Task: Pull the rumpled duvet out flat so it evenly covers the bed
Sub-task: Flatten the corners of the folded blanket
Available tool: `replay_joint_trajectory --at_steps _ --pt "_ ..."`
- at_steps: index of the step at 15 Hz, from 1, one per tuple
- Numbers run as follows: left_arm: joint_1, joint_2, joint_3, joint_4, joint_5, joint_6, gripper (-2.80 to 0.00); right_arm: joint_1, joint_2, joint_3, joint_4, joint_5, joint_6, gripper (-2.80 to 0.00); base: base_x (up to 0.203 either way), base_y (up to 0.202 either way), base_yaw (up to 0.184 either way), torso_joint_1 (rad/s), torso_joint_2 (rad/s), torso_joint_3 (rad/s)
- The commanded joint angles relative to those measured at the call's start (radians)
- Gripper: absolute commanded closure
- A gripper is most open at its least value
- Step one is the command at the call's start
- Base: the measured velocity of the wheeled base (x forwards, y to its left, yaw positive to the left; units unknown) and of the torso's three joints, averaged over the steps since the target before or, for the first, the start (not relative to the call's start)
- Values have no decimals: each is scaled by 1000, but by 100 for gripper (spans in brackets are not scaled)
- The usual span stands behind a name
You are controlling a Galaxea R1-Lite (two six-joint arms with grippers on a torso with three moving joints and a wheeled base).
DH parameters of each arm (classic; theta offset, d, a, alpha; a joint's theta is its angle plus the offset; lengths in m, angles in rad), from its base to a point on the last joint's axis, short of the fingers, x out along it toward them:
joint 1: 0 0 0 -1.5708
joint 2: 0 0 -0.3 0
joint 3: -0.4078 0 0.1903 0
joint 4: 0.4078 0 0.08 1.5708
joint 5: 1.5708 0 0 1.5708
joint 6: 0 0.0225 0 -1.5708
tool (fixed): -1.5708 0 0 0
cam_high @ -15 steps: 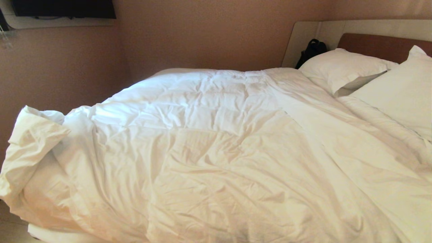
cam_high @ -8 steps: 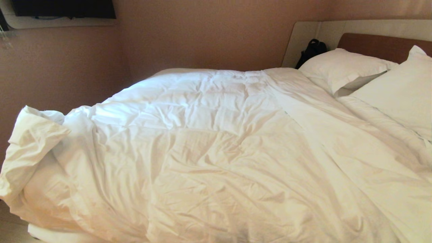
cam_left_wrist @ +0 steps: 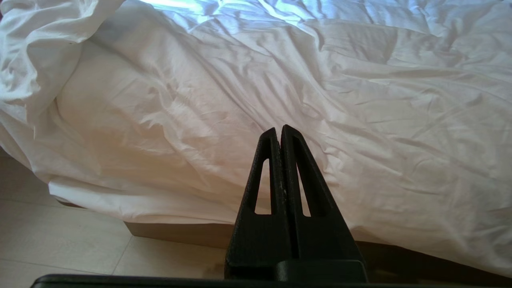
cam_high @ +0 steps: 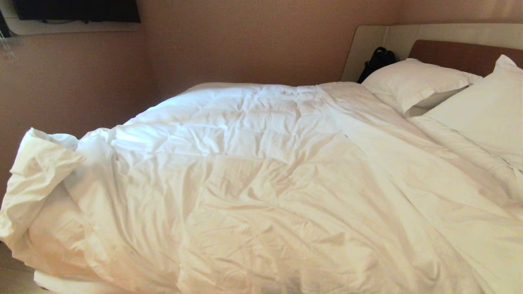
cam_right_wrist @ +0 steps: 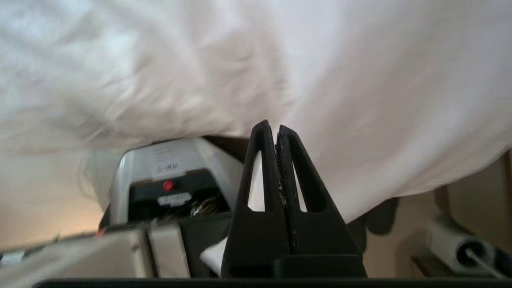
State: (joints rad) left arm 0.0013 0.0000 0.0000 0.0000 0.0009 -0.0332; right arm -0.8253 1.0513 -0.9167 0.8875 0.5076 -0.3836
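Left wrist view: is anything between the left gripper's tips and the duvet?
Nothing. The shut left gripper points at the duvet draped over the bed's edge, with no object in front of its tips. How near they are cannot be told.

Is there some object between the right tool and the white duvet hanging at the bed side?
Nothing visible. In the right wrist view the shut right tool points straight at the hanging edge of the white puffy quilted duvet, with only open space between them.

— What colours lie before me?
— The duvet [cam_high: 253, 171] is white with faint stitched squares; the headboard [cam_high: 457, 55] is brown in beige; my grippers' fingers [cam_left_wrist: 294, 168] are black; walls [cam_high: 245, 41] pinkish-tan.
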Motion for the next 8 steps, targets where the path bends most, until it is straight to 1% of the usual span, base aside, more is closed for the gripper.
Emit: replay_joint_trajectory --at_steps 1,2,3,5,6,7,8 --pt "0 0 0 0 1 -1 0 0 66 20 -180 -58 59 0 0 0 0 0 0 0" --pt "0 0 0 0 -1 -1 0 0 73 29 -199 -58 63 0 0 0 0 0 0 0" --pt "0 0 0 0 1 -1 0 0 82 52 -250 -59 69 0 0 0 0 0 0 0" --pt "0 0 0 0 1 -1 0 0 110 69 -317 -64 113 0 0 0 0 0 0 0" --pt "0 0 0 0 1 -1 0 0 129 73 -350 -76 138 0 0 0 0 0 0 0" --pt "0 0 0 0 1 -1 0 0 149 86 -392 -127 158 0 0 0 0 0 0 0" --pt "0 0 0 0 1 -1 0 0 153 90 -401 -136 166 0 0 0 0 0 0 0"
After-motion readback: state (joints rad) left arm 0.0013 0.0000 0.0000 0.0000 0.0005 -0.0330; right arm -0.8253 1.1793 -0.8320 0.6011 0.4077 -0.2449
